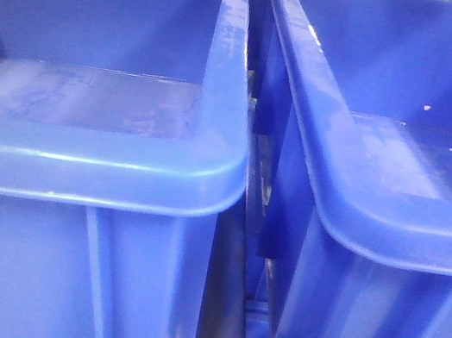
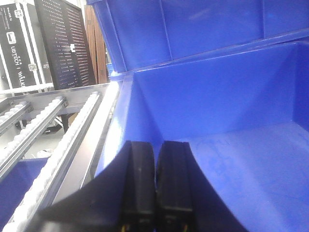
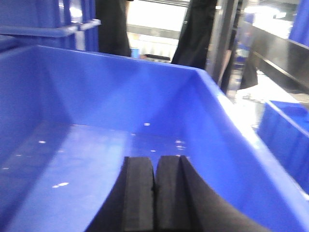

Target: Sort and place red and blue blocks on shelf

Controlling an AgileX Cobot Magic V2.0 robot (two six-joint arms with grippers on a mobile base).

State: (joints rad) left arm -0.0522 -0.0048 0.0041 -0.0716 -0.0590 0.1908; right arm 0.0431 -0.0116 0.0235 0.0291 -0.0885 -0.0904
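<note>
I see my left gripper (image 2: 155,183) with jaws pressed together, empty, over the left bin (image 1: 97,155). My right gripper (image 3: 154,193) is the same, over the right bin (image 1: 394,207). Both bins look bare inside. No red or blue block shows anywhere, so I cannot judge which arm is nearer.

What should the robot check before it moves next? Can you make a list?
1. Left gripper shut, nothing between its pads: ok.
2. Right gripper shut, nothing held: ok.
3. Left gripper above the left bin: ok.
4. Right gripper above the right bin: ok.
5. Red or blue block in sight: not ok, none shows in any view.
6. Blocks already on the shelf: cannot tell.
</note>
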